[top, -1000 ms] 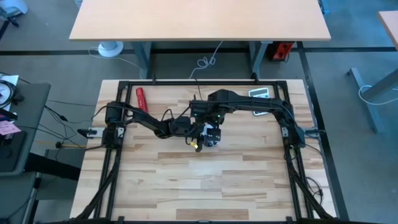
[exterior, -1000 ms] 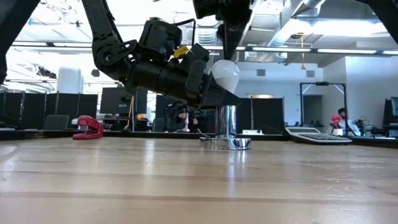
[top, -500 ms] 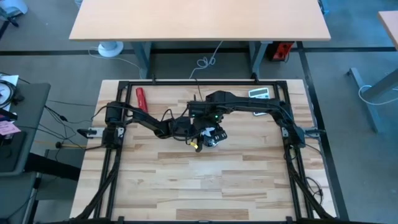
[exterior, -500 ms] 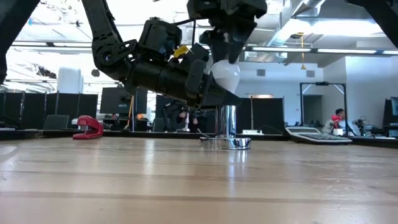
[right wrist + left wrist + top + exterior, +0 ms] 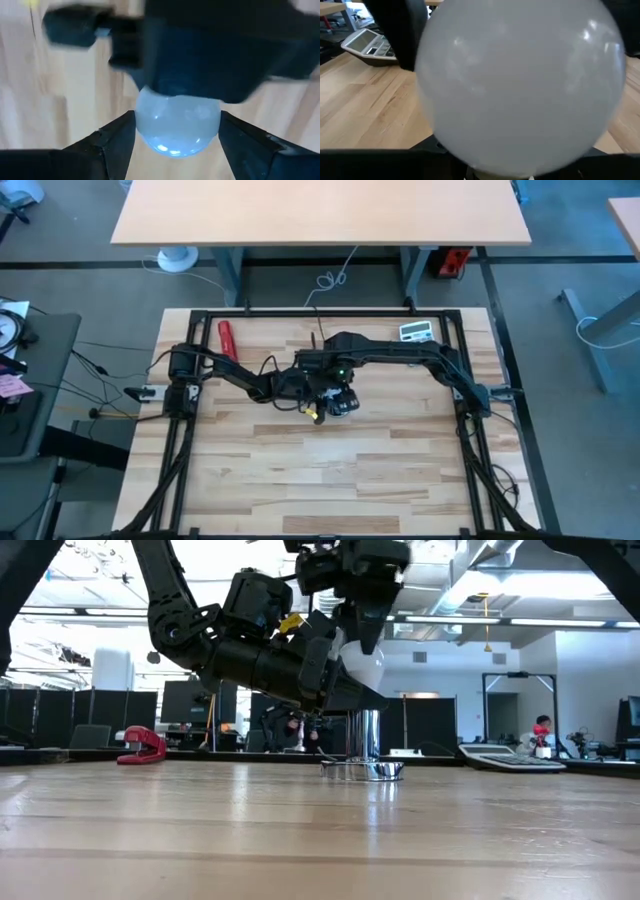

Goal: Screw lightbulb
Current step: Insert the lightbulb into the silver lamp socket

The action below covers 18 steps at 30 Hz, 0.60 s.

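Left gripper [image 5: 335, 675]: jaws around the neck of the metal socket, just under the lightbulb [image 5: 362, 662], which sits upright on it, glass end up. Right gripper [image 5: 176, 131]: jaws spread wide, one finger [image 5: 112, 137] on each side of the glass (whether they touch it, cannot tell). Count: one lightbulb, one metal socket [image 5: 365, 768] standing below, one calculator [image 5: 416, 331], one red tool [image 5: 227, 338].

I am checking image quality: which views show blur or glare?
Left wrist view: the lightbulb fills the frame, soft, with small glints. Right wrist view: the left gripper is a blurred dark mass above the bulb. Low view: bright ceiling lights wash out.
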Tool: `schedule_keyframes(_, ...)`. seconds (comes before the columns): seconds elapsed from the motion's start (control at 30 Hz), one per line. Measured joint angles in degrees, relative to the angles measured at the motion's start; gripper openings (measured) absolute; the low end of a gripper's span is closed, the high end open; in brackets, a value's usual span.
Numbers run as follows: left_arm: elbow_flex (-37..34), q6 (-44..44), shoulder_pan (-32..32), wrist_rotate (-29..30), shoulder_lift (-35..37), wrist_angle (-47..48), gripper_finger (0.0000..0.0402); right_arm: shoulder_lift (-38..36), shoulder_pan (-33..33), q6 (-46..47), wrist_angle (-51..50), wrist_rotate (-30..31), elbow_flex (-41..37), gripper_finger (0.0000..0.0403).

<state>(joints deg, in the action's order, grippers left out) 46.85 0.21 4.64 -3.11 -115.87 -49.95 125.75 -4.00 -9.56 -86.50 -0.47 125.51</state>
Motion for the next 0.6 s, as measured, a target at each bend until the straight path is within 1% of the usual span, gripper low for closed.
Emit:
schedule_keyframes(0.13,0.0,-0.1,0.0,0.1,0.0,0.0,0.0155,0.0,-0.1,14.8,-0.1,-0.1,0.0,0.0261)
schedule_keyframes(0.27,0.0,-0.1,0.0,0.1,0.0,0.0,0.0155,0.0,1.1,29.1,-0.2,0.3,-0.5,0.0259)
schedule_keyframes(0.4,0.0,0.6,0.0,0.3,0.0,0.1,0.0155,-0.1,3.0,40.0,0.1,1.8,-2.8,0.0259)
schedule_keyframes(0.47,0.0,0.8,0.0,0.4,0.0,0.3,0.0155,-0.2,4.1,43.7,0.4,2.2,-4.1,0.0258)
schedule_keyframes(0.6,0.0,1.5,-0.1,0.6,0.0,0.5,0.0155,-0.2,5.3,45.8,1.3,2.7,-4.7,0.0258)
